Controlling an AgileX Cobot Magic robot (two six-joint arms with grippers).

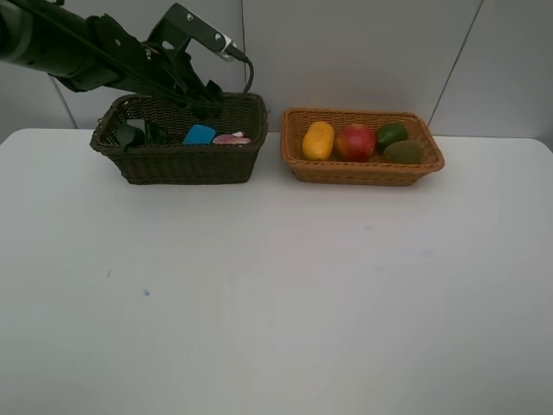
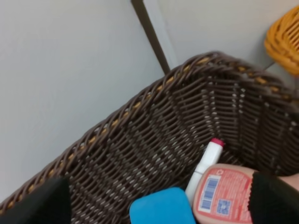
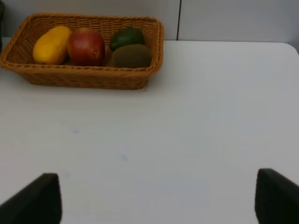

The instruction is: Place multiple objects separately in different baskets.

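Note:
The dark olive-brown basket point(image 1: 173, 161) holds a dark green pump bottle point(image 1: 130, 134), a blue eraser point(image 1: 199, 134) and a pink bottle point(image 1: 231, 139). My left gripper point(image 1: 203, 99) hovers over that basket's back right part. In the left wrist view it point(image 2: 156, 205) stands open above the blue eraser point(image 2: 161, 207), the white pink-tipped marker point(image 2: 205, 165) and the pink bottle point(image 2: 224, 196). The orange-tan basket point(image 1: 363, 171) holds the mango point(image 1: 318, 140), red fruit point(image 1: 355, 143), lime point(image 1: 391, 134) and kiwi point(image 1: 403, 152). My right gripper point(image 3: 154, 200) is open over bare table, well short of that basket point(image 3: 88, 77).
Both baskets stand side by side at the back of the white table point(image 1: 276, 294), close to the grey wall point(image 1: 363, 52). The left arm point(image 1: 78, 52) reaches in from the upper left. The right arm is outside the high view.

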